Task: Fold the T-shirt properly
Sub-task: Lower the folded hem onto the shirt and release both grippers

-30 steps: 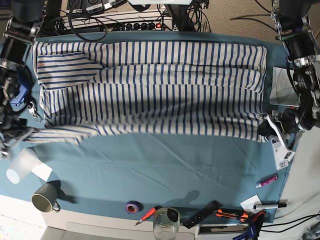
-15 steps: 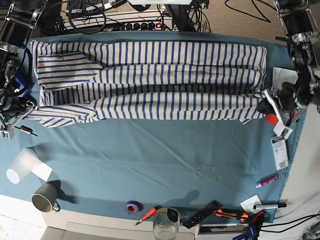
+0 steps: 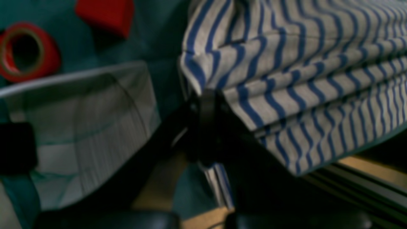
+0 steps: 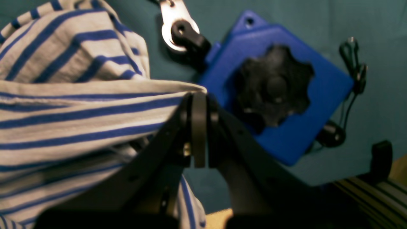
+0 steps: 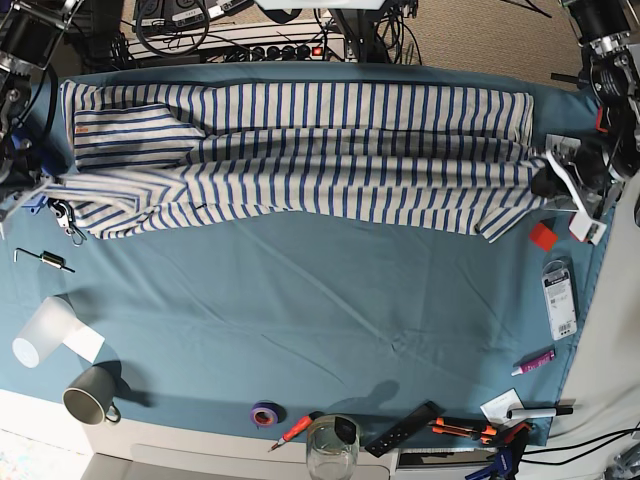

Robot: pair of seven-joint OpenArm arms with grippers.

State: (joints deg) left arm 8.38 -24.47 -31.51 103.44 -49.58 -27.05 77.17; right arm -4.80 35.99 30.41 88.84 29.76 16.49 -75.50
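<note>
The striped T-shirt lies as a long band across the far part of the teal table cover, folded lengthwise in layers. My left gripper is shut on the shirt's near right corner; in the left wrist view the black fingertips pinch several stacked layers. My right gripper is shut on the near left corner; in the right wrist view the pads clamp the folded edge. Both held corners hang well above the cover.
A red block, a clear pack and a red tape roll lie by the left gripper. A blue block and hex key lie by the right one. Cup, mug, jar and tools line the near edge.
Both grippers have carried the shirt's near edge toward the far side of the table. The striped band is narrower and more teal cover shows in front of it.
</note>
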